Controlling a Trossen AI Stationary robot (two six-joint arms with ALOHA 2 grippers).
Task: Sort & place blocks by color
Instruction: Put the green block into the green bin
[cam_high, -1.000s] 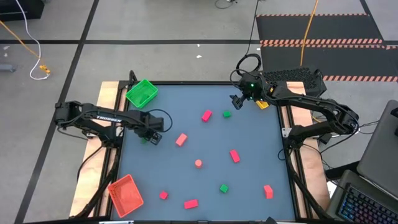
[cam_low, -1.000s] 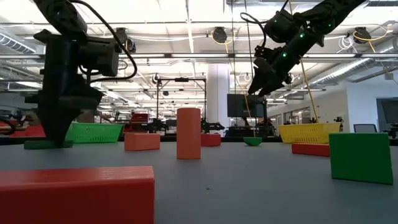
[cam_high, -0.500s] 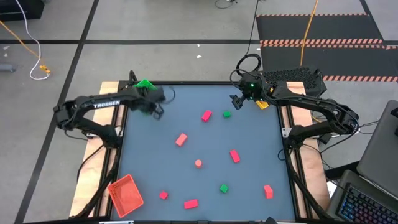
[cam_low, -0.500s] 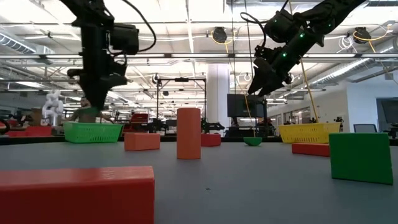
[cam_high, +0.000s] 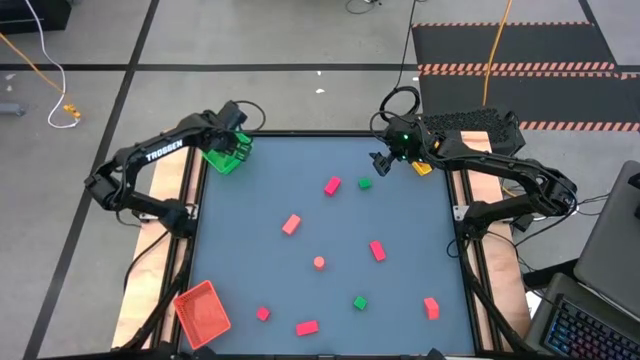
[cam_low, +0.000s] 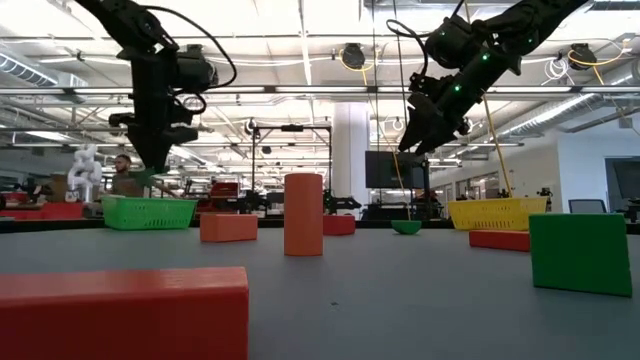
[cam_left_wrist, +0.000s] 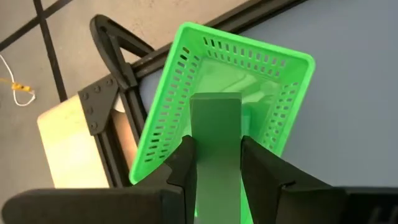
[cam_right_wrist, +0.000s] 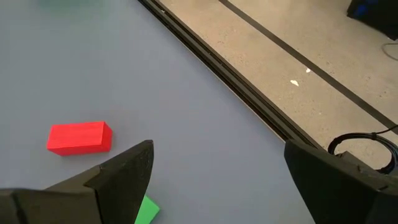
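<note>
- The table (cam_high: 250, 290) is a dark blue-grey slab in a black frame, biggest thing I'm looking at from up top.
- Three trays at its edges: green tray (cam_left_wrist: 219, 93) in the far left corner, red tray (cam_high: 203, 312) near left, yellow tray (cam_low: 497, 213) over on the right side.
- Left gripper (cam_left_wrist: 214, 163) is hanging right above the green tray, fingers clamped on a green bar (cam_left_wrist: 216, 134). It's a plain flat-sided stick, duller green than the tray's mesh, pointing down into the tray.
- Right gripper (cam_right_wrist: 214, 165) hovers over the far right of the table with its fingers spread wide and nothing between them.
- The loose blocks are scattered across the table: a red bar (cam_right_wrist: 79, 137) and a small green block (cam_right_wrist: 147, 210) just under the right gripper, a salmon cylinder (cam_low: 303, 214) standing upright mid-table, and a green cube (cam_low: 581, 251) nearer the front.
</note>
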